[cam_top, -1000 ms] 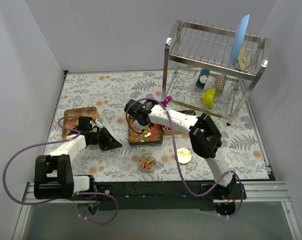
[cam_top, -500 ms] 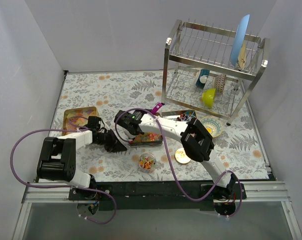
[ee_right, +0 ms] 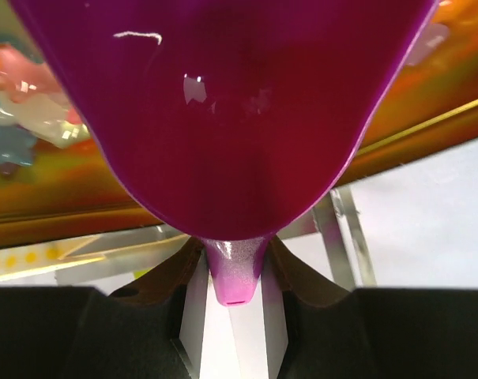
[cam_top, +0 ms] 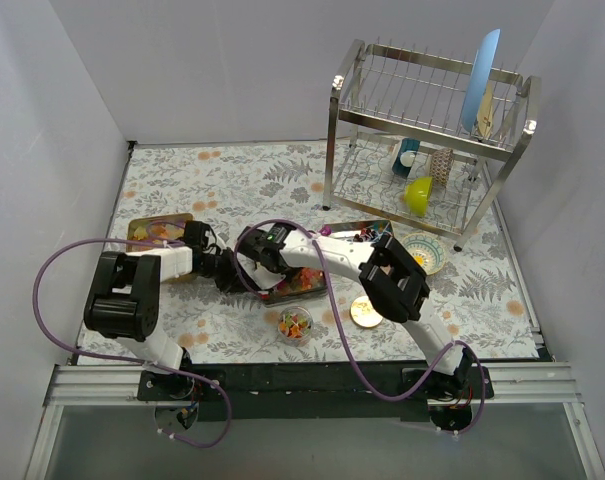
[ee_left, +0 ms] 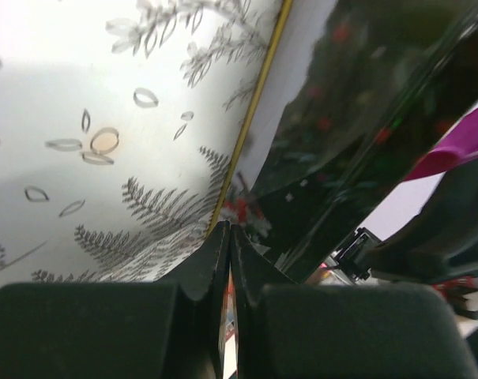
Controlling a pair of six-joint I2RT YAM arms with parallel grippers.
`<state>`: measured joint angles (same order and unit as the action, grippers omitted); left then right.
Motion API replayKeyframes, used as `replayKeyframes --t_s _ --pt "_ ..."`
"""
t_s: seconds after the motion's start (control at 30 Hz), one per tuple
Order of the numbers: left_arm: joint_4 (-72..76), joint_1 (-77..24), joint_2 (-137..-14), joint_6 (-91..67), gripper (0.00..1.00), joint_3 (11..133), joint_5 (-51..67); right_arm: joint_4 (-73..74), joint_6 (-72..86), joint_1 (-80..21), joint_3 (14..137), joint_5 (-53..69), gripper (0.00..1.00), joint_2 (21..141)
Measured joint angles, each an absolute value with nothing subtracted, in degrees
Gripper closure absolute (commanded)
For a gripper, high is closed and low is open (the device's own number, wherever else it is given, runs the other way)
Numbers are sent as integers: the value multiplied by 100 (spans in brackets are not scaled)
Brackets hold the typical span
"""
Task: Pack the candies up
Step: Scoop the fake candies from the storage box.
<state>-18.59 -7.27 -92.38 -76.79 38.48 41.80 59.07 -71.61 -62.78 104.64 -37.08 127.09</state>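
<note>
A shallow metal tin at the table's centre holds orange, red and yellow candies. My right gripper is over the tin's back right part, shut on the handle of the purple scoop. The scoop's bowl is down among the candies, filling the right wrist view. My left gripper is shut, its tips against the tin's gold rim on the left side. The scoop's handle shows at the right of the left wrist view.
A small glass bowl with candies stands in front of the tin, a flat gold lid to its right. A second tin, a patterned plate and a dish rack stand behind right. A gold tin lies at the left.
My left gripper has moved right and away, up to the tin's left edge. My right gripper has swung left and down over the tin, and the scoop's handle still shows from above.
</note>
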Motion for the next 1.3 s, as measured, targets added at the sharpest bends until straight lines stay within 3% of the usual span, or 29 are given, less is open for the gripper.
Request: replayKeyframes --t_s 0.53,1.3 --pt "-2453 -718 -9432 -7271 100 4737 3896 6639 -6772 -5815 10877 -1984 99 12798" --pt "-4034 -73 -8191 -6014 100 5708 4091 5496 -6746 -5262 9572 -563 99 11638"
